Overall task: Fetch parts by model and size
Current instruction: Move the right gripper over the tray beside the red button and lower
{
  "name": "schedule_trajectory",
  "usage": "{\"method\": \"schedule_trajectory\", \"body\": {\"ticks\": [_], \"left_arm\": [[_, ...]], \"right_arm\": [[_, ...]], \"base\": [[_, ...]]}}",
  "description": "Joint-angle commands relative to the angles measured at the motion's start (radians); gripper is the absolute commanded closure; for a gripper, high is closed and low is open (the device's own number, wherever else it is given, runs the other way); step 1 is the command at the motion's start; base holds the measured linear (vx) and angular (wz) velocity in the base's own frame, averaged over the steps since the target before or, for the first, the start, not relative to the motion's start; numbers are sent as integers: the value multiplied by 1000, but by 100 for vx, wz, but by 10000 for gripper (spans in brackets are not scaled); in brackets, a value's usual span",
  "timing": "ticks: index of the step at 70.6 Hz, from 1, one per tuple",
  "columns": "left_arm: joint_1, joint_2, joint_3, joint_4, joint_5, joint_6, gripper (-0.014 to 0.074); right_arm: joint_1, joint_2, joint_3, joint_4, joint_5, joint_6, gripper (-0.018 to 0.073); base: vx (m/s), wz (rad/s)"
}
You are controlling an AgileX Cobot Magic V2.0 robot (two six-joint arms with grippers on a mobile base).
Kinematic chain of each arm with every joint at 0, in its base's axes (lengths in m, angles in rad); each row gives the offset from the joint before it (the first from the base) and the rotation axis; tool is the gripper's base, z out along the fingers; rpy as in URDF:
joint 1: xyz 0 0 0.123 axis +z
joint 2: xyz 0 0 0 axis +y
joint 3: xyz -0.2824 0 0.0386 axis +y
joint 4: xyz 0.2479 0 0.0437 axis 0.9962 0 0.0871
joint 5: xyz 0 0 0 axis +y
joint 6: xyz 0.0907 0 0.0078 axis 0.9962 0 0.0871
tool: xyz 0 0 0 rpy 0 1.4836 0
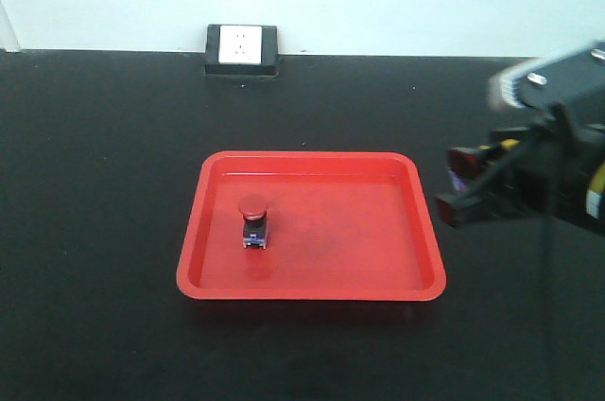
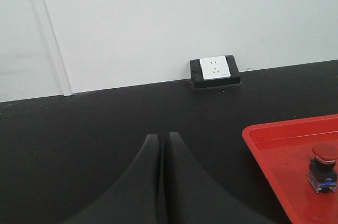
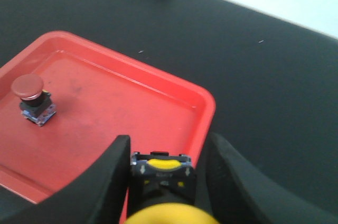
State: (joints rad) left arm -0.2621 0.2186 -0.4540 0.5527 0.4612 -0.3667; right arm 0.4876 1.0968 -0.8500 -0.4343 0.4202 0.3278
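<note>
Tray: a red tray [image 1: 312,283] with raised rim is lying flat mid-surface; its long side is facing the front view.
Tray contents: one red-capped switch [image 1: 252,221] is standing upright in the tray's left half, cap up, dark body on a blue-grey base; it is also being seen at the right edge of the left wrist view [image 2: 322,167] and at the left of the right wrist view [image 3: 35,100]. The rest of the tray floor is showing only scuff marks.
Yellow-capped switch: the yellow-capped switch [image 3: 161,174] is being held outside the tray floor, between the right claw's fingers, above the tray's near right rim in the right wrist view; its yellow cap is pointing toward the camera.
Right claw: the right claw [image 3: 163,179] is being kept closed around the yellow-capped switch, fingers pressing both sides of its body; in the front view it is being seen blurred at the right, beside the tray [image 1: 473,183].
Left claw: the left claw [image 2: 162,152] is being held with fingers pressed together, gripping nothing, over bare surface left of the tray.
Surface: a matte black surface [image 1: 95,231] is carrying the tray.
Room: a white wall [image 2: 158,18] is running behind the surface; a white socket in a black housing [image 1: 241,48] is sitting at the surface's back edge against it.
</note>
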Motion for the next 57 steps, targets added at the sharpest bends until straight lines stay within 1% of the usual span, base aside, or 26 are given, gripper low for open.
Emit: {"method": "schedule_trajectory", "body": {"ticks": [1,8,12,30,37,49,57], "left_arm": [[2,13,-23,14,-56,-1,603],[2,13,-23,14,-49,-1,603],[2,13,-23,14,-45,-1,603],[2,13,-23,14,-42,-1,603],[2,13,-23,14,-42,-1,603],[2,13,-23,14,-42,-1,603],[2,13,-23,14,-42,-1,603]], "right_arm": [[22,75,-123,-8,-1,28,561],[37,186,-241,-2,85,72,561],[43,242,-304,16,154,80,561],[43,479,-562,163,399,79,561],[43,561,-628,204,446,79,561],[34,671,-678,253,483,80,561],[30,725,-677,242,485,80,561]], "base": [[0,0],[0,0],[0,0],[0,0],[0,0],[0,0],[0,0]]}}
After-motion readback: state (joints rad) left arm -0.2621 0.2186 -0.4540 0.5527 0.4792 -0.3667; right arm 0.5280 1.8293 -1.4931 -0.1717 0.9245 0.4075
